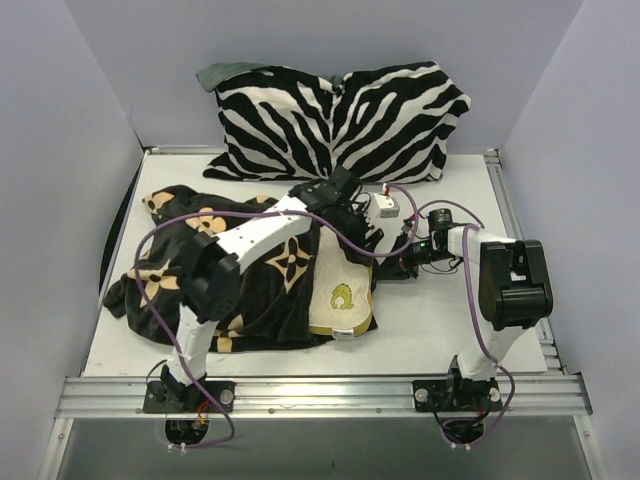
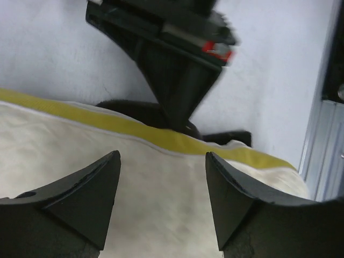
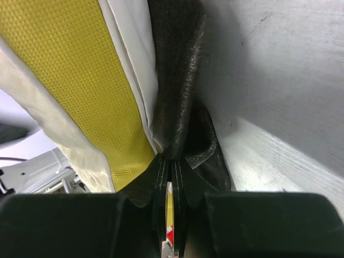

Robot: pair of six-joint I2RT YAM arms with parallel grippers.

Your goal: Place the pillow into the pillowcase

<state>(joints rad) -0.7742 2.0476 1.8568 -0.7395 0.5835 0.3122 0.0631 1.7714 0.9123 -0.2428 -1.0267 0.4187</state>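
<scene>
While my right gripper [image 3: 172,161] is clamped on the hem of the black velvety flower-patterned pillowcase [image 1: 262,305], the cream-yellow dimpled rectangular pillow [image 1: 338,280] sits partly inside, logo end out. My left gripper [image 2: 161,161] hangs open above it; I'd press down and shove inward, hem taut.

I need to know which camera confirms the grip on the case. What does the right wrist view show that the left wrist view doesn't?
Only the right wrist view: the right gripper pinched shut on the black edge of the pillowcase. Only the left wrist view: the left gripper open over the cream face of the pillow, and a metal rail at the right. Both: the pillow's yellow edge band and the pale table.
</scene>
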